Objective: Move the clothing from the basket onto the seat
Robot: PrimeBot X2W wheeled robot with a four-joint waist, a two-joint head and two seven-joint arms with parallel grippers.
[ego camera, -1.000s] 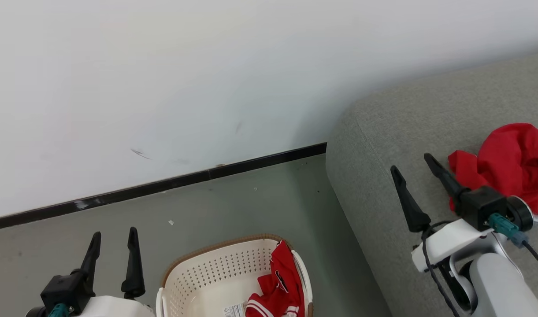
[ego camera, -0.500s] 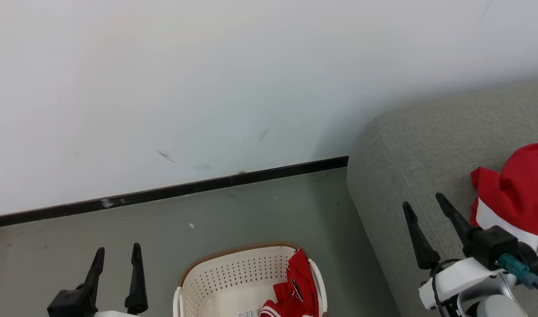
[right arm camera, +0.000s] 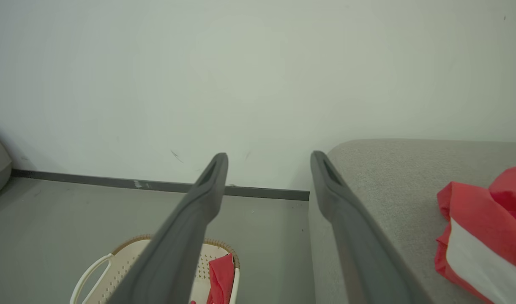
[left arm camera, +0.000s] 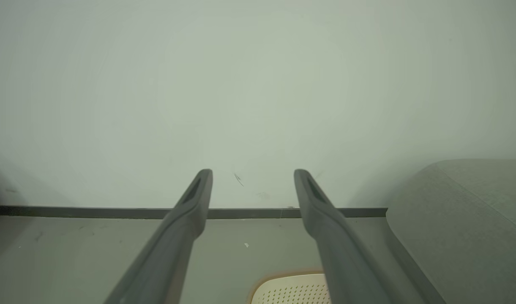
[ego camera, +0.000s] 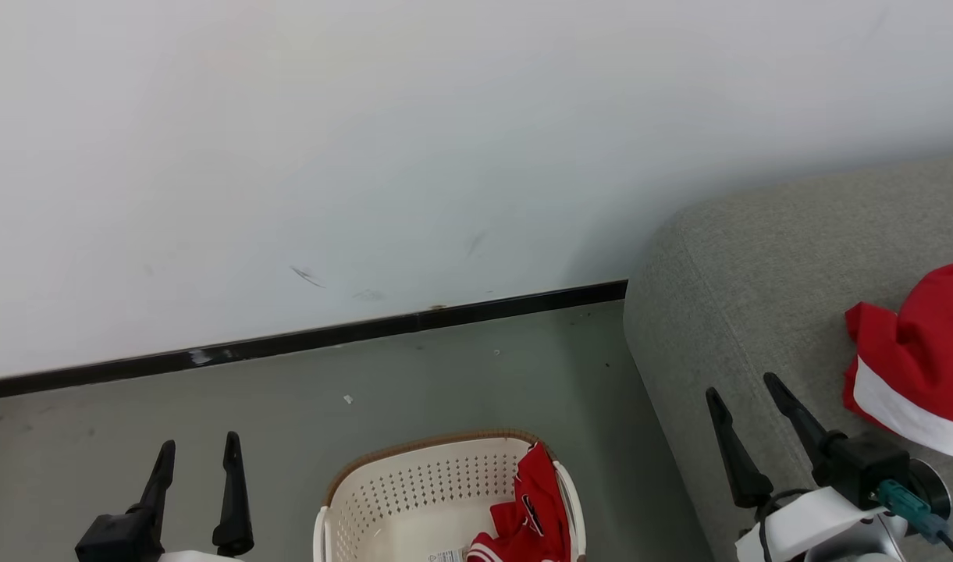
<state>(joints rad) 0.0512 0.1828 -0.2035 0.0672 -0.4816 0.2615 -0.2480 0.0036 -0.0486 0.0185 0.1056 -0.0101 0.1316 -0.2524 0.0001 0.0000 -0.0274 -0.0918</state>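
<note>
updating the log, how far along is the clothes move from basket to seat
Done: one red garment lies on the grey seat. In hand: nothing; the left gripper and right gripper are both open and empty. Left: more red clothing sits crumpled in the basket, at its right side.

Bright, even indoor light, soft shadows, sharp head view; wrist views hazier, slightly bowed.

Red clothing (ego camera: 913, 367) with a white band, grey seat (ego camera: 757, 289), cream basket (ego camera: 414, 499) with a brown rim.
</note>
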